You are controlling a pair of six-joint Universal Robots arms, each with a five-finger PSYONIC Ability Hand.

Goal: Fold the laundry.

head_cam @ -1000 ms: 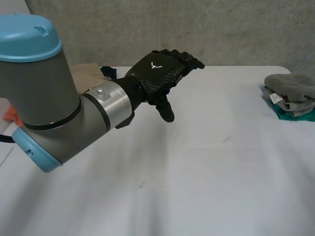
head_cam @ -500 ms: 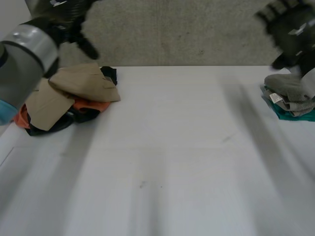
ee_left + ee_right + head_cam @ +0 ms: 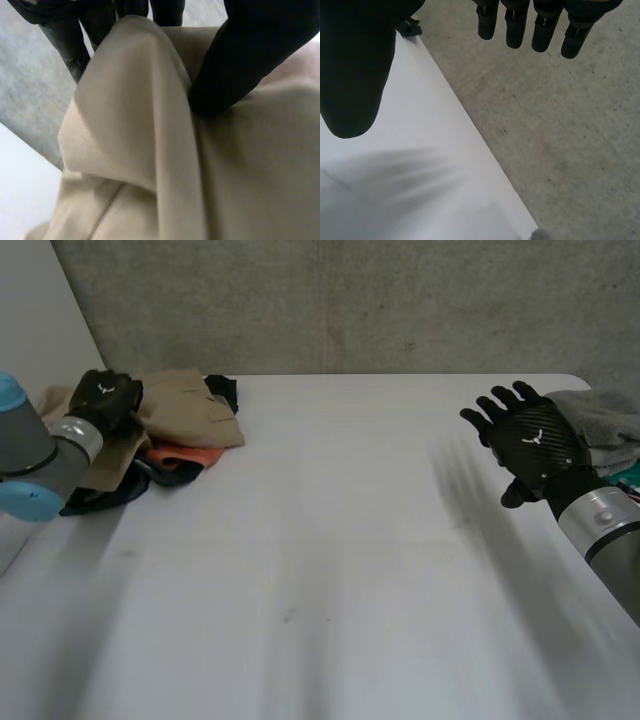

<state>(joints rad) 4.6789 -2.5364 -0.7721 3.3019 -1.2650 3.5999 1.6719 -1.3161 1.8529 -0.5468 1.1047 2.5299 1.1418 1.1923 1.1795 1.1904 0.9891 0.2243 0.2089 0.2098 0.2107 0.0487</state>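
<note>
A heap of unfolded laundry lies at the table's far left corner, topped by a beige garment (image 3: 190, 410) over orange cloth (image 3: 185, 455) and black cloth (image 3: 100, 497). My left hand (image 3: 105, 400) sits on the heap's left side, its fingers and thumb pinching a fold of the beige garment (image 3: 135, 125). Above the table's right side my right hand (image 3: 530, 440) hovers with fingers (image 3: 520, 25) straight and spread, holding nothing.
A stack of folded clothes, grey cloth (image 3: 600, 420) over teal cloth (image 3: 620, 475), sits at the table's right edge just behind my right hand. The white table (image 3: 330, 570) stretches between the two piles. A concrete wall stands behind the far edge.
My left hand swung from mid-table up and over to the laundry heap and closed on the beige garment. My right hand came into view and lowered beside the folded stack.
</note>
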